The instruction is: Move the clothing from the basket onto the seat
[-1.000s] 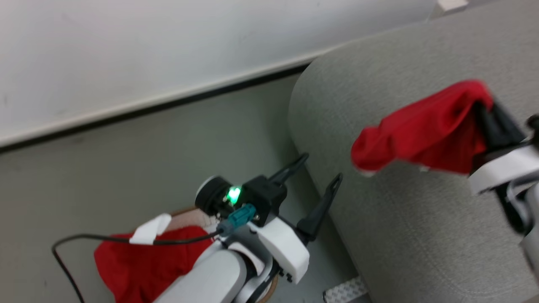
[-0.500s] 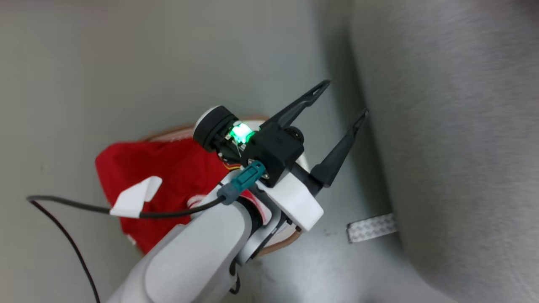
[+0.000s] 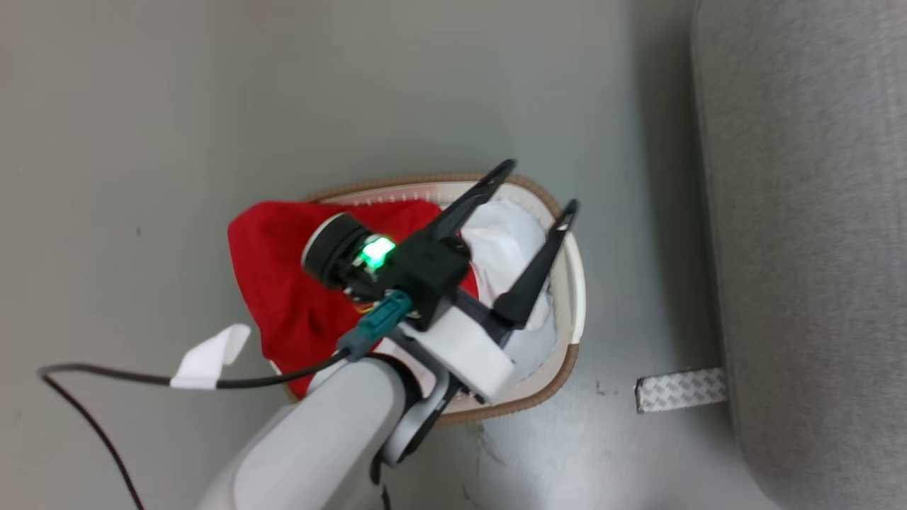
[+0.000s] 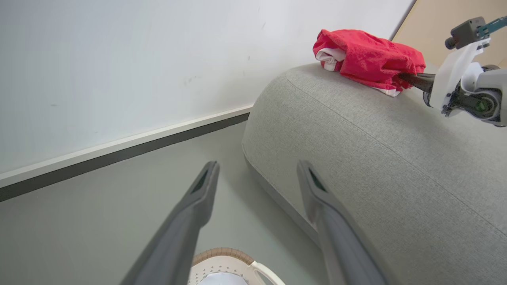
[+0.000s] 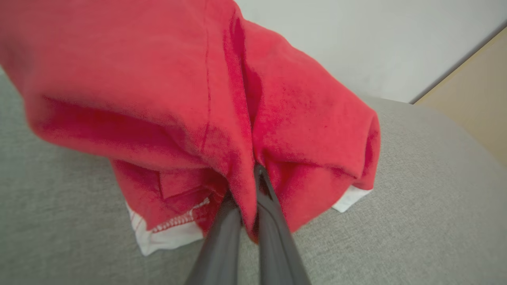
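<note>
A red piece of clothing (image 3: 283, 283) hangs over the left side of the white, brown-rimmed basket (image 3: 560, 368), which stands on the floor. A white cloth (image 3: 510, 241) shows inside. My left gripper (image 3: 538, 185) hovers open above the basket with nothing between its fingers; its wrist view shows it (image 4: 257, 164) pointing toward the seat (image 4: 356, 138). Over the top of the grey seat (image 5: 416, 198), my right gripper (image 5: 255, 174) is shut on another red garment with white bands (image 5: 158, 99). The same garment (image 4: 364, 55) rests on the seat's edge.
The seat's (image 3: 801, 212) bulky side rises just right of the basket. A silver textured strip (image 3: 680, 389) lies on the floor at its foot. A black cable with a white tag (image 3: 205, 354) trails from my left arm. A white wall with a dark baseboard (image 4: 119, 146) stands behind.
The head camera has swung down from the seat to the basket, so the right gripper and its garment have left that view. Both grippers keep their states.
</note>
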Controlling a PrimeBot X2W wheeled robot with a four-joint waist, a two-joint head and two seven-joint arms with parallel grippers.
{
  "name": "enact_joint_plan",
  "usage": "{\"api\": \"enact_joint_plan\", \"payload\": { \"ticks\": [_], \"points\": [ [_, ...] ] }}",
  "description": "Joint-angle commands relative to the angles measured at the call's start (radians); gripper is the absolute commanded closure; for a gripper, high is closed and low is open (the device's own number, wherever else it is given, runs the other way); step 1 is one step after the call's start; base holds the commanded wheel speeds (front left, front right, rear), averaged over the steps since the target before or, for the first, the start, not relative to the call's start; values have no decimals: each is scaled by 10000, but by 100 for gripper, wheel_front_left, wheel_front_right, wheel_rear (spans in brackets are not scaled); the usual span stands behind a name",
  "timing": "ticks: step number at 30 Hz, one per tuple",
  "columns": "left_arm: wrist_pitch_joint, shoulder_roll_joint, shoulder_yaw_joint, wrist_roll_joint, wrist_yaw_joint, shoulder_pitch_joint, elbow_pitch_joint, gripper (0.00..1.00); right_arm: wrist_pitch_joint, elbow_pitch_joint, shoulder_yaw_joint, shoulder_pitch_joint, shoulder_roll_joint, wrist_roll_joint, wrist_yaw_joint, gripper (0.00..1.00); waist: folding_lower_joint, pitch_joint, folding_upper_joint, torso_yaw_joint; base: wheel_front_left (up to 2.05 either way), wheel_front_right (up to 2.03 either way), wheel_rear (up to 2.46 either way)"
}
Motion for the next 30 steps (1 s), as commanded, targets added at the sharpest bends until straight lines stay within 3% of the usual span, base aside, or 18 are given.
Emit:
{"api": "enact_joint_plan", "payload": {
  "ticks": [1, 10, 22, 30],
  "points": [
    [-60, 153, 65, -164, 60, 202, 65, 0, -122, 98, -131, 242, 190, -159, -25, 0, -2, -460, 0, -147, 0, 0, 0],
    [-567, 551, 462, -582, 380, 1245, 410, 0, -455, -529, -101, 1538, 789, -783, -25, 0, -2, -2487, 0, -345, 0, 0, 0],
    [-1848, 1336, 2053, -1638, 1272, 3294, 875, 0, -444, -6187, 1265, 5645, 2132, 1009, -25, 0, -2, -5007, 0, 236, 0, 0, 0],
    [-2440, 1700, 2704, -2149, 1453, 5273, 1365, 0, -427, -7733, 2058, 8404, 3247, 1138, -25, 0, -2, -6734, 0, 789, 0, 0, 0]
  ]
}}
